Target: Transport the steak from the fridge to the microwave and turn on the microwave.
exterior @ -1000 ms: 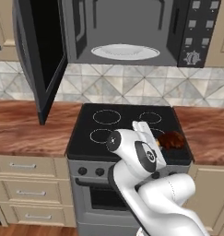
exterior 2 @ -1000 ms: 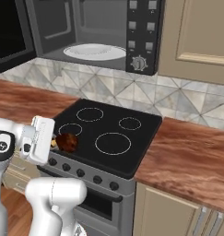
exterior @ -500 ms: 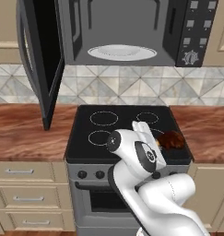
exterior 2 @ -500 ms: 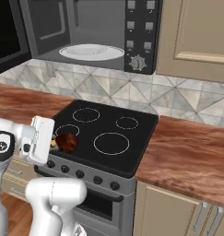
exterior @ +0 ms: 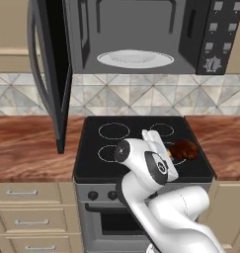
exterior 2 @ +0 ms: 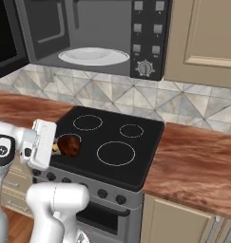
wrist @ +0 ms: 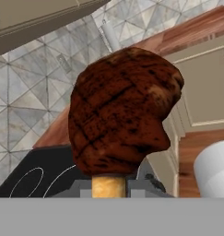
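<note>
Fingers [exterior 2: 57, 146] grip the steak [exterior 2: 69, 144] above the stove's [exterior 2: 112, 152] front edge.

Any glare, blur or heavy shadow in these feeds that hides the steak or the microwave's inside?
Left base view: sharp, evenly lit; the microwave cavity is dim but its turntable plate reads clearly. Right base view: no glare; the steak looks dark against the stove. Hand view: no blur; the steak's grill marks are crisp.

Even, flat rendered lighting; no glare; faint soft shadows; sharp focus throughout; coarse, slightly pixelated textures.
</note>
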Controlling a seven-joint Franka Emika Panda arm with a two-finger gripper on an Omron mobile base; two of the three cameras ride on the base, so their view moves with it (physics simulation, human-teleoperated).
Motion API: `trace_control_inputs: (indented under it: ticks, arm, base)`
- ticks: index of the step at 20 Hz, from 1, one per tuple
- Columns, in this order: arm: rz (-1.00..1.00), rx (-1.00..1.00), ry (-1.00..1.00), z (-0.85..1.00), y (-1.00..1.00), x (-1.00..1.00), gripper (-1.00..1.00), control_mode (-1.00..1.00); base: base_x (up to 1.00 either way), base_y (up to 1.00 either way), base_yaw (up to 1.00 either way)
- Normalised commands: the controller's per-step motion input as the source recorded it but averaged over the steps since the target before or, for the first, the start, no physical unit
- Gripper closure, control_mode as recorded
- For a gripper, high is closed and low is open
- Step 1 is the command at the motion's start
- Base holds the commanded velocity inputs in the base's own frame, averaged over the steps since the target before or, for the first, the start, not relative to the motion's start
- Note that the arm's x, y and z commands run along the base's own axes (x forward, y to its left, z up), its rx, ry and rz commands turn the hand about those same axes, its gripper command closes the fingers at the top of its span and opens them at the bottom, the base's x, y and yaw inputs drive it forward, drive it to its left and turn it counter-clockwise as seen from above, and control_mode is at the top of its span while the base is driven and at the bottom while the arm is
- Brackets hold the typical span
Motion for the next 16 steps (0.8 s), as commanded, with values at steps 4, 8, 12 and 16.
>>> trace_control_inputs:
  ticks: [4,8,12,16]
  arm:
    - [0.0,0.0,0.0,0.0,0.0,0.0,1.0,1.0]
    - [0.0,0.0,0.0,0.0,0.0,0.0,1.0,1.0]
    - [0.0,0.0,0.0,0.0,0.0,0.0,1.0,1.0]
    - [0.0,-0.03,-0.02,0.0,0.09,0.01,1.0,-1.0]
  base:
    - [0.49,0.28,0.0]
    - [0.34,0.28,0.0]
    - [0.18,0.32,0.0]
    - [0.05,0.15,0.0]
